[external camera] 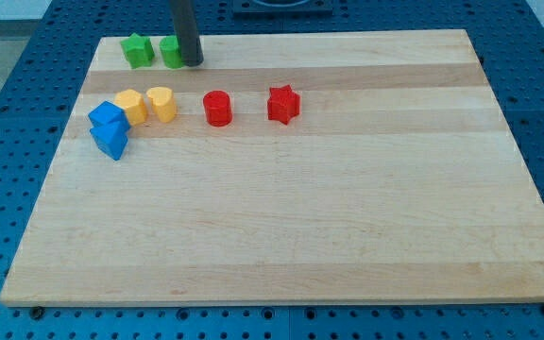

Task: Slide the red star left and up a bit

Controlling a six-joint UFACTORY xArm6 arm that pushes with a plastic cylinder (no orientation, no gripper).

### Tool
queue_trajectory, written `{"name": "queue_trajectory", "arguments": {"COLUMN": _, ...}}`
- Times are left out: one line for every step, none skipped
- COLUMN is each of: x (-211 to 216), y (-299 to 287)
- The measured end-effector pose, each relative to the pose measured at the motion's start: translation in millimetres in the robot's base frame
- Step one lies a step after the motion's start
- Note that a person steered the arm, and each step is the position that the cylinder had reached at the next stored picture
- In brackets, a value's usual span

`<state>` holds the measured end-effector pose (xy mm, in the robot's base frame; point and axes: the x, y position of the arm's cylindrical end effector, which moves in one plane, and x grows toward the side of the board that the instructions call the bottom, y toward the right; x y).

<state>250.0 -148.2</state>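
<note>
The red star (282, 104) lies on the wooden board (281, 217) in its upper middle. A red cylinder (217, 108) lies to the star's left. My tip (193, 62) is at the board's upper left, touching the right side of a green block (171, 52). The tip is well to the upper left of the red star, apart from it.
A green star (138, 50) lies left of the green block. Two yellow blocks (131, 106) (161, 103) sit side by side left of the red cylinder. Two blue blocks (109, 117) (110, 140) touch each other near the board's left edge.
</note>
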Motion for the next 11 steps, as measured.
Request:
{"name": "queue_trajectory", "arguments": {"x": 0, "y": -5}}
{"name": "queue_trajectory", "arguments": {"x": 7, "y": 24}}
{"name": "queue_trajectory", "arguments": {"x": 21, "y": 82}}
{"name": "queue_trajectory", "arguments": {"x": 36, "y": 144}}
{"name": "queue_trajectory", "arguments": {"x": 70, "y": 188}}
{"name": "queue_trajectory", "arguments": {"x": 106, "y": 224}}
{"name": "queue_trajectory", "arguments": {"x": 124, "y": 223}}
{"name": "queue_trajectory", "arguments": {"x": 124, "y": 198}}
{"name": "queue_trajectory", "arguments": {"x": 117, "y": 174}}
{"name": "queue_trajectory", "arguments": {"x": 104, "y": 156}}
{"name": "queue_trajectory", "arguments": {"x": 102, "y": 122}}
